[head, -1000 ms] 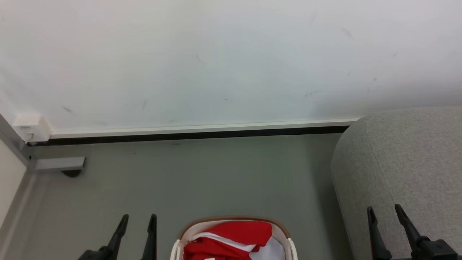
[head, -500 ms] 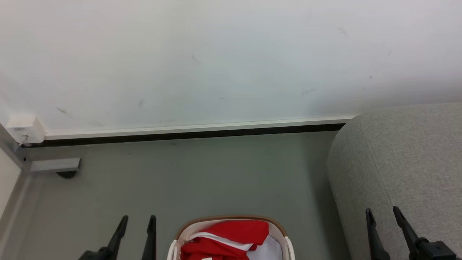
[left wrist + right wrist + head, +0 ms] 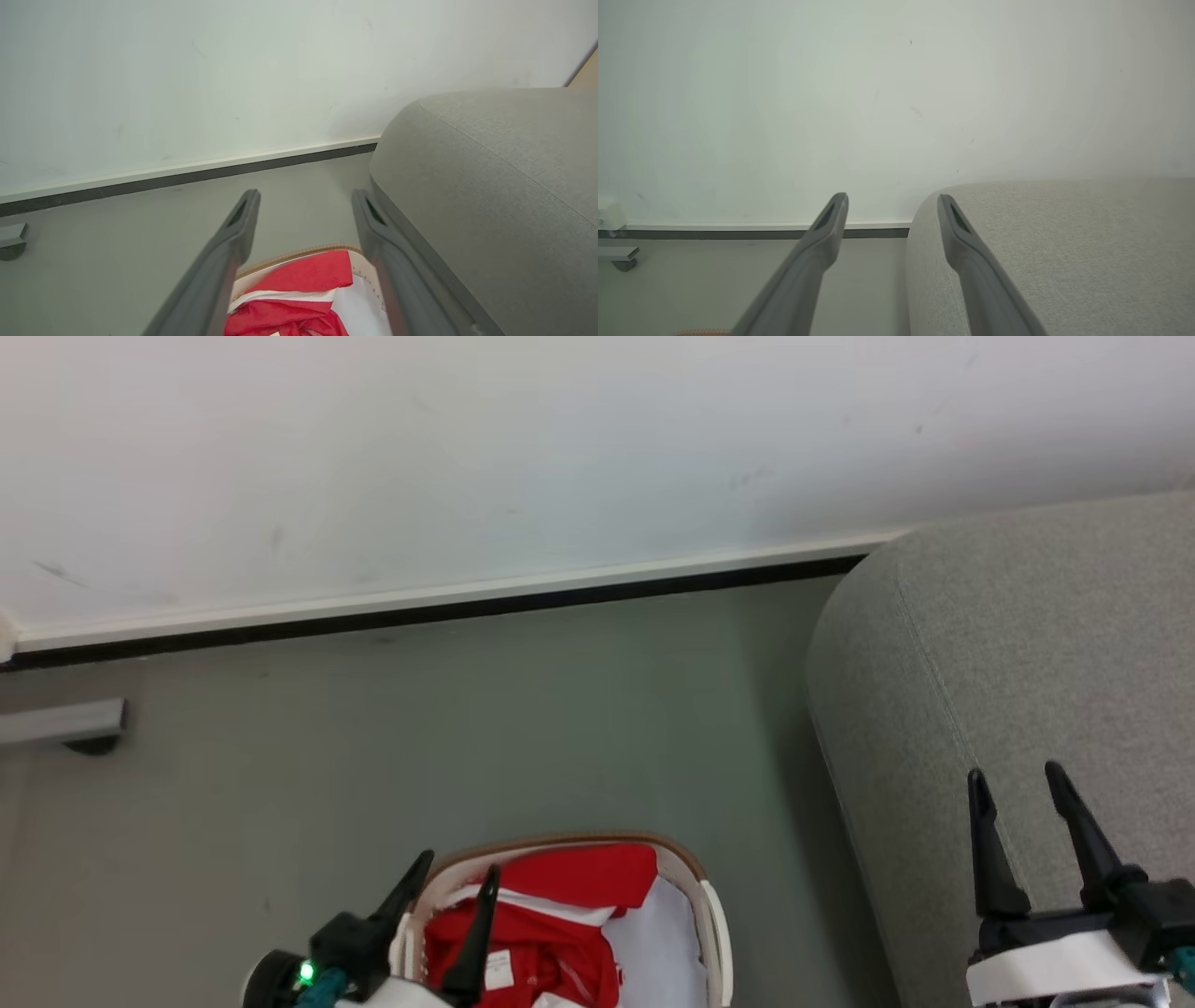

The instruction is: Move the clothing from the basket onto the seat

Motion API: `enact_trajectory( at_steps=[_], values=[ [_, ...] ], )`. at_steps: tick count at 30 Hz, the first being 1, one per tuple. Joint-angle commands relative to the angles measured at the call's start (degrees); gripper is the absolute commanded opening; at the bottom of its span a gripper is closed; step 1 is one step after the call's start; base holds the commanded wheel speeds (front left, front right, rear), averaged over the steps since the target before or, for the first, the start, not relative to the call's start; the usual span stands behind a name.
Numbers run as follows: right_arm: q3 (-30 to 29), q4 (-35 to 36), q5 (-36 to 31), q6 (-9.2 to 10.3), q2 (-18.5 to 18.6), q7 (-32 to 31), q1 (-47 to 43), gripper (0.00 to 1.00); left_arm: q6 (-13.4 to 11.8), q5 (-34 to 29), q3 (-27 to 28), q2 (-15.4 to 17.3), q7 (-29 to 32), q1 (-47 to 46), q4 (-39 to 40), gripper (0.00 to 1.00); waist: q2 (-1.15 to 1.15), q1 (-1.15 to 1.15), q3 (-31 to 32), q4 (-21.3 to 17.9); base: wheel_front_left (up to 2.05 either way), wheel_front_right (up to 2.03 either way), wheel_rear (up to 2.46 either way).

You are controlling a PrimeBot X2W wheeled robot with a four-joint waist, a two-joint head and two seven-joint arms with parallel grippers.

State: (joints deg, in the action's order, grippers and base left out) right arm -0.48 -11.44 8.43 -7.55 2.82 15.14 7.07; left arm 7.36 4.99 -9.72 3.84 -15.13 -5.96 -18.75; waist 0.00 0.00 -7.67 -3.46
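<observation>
The red and white clothing [image 3: 551, 919] lies crumpled in the white basket [image 3: 714, 919] with the tan rim, on the floor at the bottom middle of the head view. My left gripper [image 3: 459, 863] hovers open over the basket's left side, nothing between its fingers. In the left wrist view the clothing [image 3: 306, 291] and the basket rim [image 3: 299, 254] show between the fingers of my left gripper [image 3: 306, 196]. The light grey seat [image 3: 1018, 644] stands to the right. My right gripper [image 3: 1015, 775] stands open above its cushion. The right wrist view has the seat [image 3: 1064, 247] under my right gripper [image 3: 892, 198].
A white wall with a pale skirting and dark strip [image 3: 448, 602] runs across the back. Grey floor [image 3: 467, 728] lies between it and the basket. A small grey bracket [image 3: 65, 723] sits low at the far left. The seat's rounded edge is close to the basket's right side.
The camera has tilted down and turned right, so the whole scene shifted up and left. My left gripper has come in over the basket's left rim. My right gripper has risen in view.
</observation>
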Motion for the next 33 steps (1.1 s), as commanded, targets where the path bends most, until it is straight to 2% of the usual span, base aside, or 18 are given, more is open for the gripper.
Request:
enact_trajectory(
  at_steps=[1, 6, 7, 10, 12, 18, 23, 33],
  values=[
    [-0.25, 0.53, -0.66, 0.12, 0.16, 0.02, 1.02, 1.00, 0.07, -0.46, -0.40, 0.44, -0.03, -1.05, -0.75, 1.00, 0.00, 0.00, -3.63, -1.95, 0.00, 0.00, 0.00],
    [-0.97, 3.93, -1.23, 0.12, 0.14, 0.01, 4.62, 1.00, 0.11, -0.25, -7.61, 1.71, -0.03, -9.49, -9.22, 1.00, 0.00, 0.00, -10.92, -3.81, 0.00, 0.00, 0.00],
    [-0.90, 5.14, -1.30, 0.12, 0.11, 0.00, 5.75, 1.00, 0.12, 0.34, -10.00, 2.01, -0.04, -12.61, -13.18, 1.00, 0.00, 0.00, -13.67, -4.37, 0.00, 0.00, 0.00],
    [-0.84, 6.31, -1.47, 0.12, 0.11, 0.00, 6.92, 1.00, 0.05, 0.71, -12.02, 2.15, -0.01, -16.04, -17.28, 1.00, 0.00, 0.00, -16.37, -4.82, 0.00, 0.00, 0.00],
    [-0.54, 7.91, -1.93, 0.12, 0.09, 0.00, 8.49, 1.00, 0.06, 0.91, -14.21, 2.04, 0.96, -20.63, -23.58, 1.00, 0.00, 0.00, -20.23, -5.26, 0.00, 0.00, 0.00],
    [0.00, 10.61, -2.47, 0.12, 0.12, 0.00, 11.00, 1.00, -0.34, -0.45, -15.60, 1.90, 2.50, -27.60, -32.66, 1.00, 0.00, 0.00, -25.92, -5.46, 0.00, 0.00, 0.00],
    [1.21, 13.80, -3.35, 0.12, 0.11, 0.00, 13.45, 1.00, -2.15, -1.35, -15.77, 2.44, 4.16, -34.27, -39.82, 1.00, 0.00, 0.00, -31.50, -5.43, 0.00, 0.00, 0.00],
    [2.45, 20.07, -4.51, 0.12, 0.11, 0.00, 16.47, 1.00, -4.37, -3.15, -17.02, 3.32, 5.02, -46.13, -48.60, 1.00, 0.00, 0.00, -41.73, -4.69, 0.00, 0.00, 0.00]
  ],
)
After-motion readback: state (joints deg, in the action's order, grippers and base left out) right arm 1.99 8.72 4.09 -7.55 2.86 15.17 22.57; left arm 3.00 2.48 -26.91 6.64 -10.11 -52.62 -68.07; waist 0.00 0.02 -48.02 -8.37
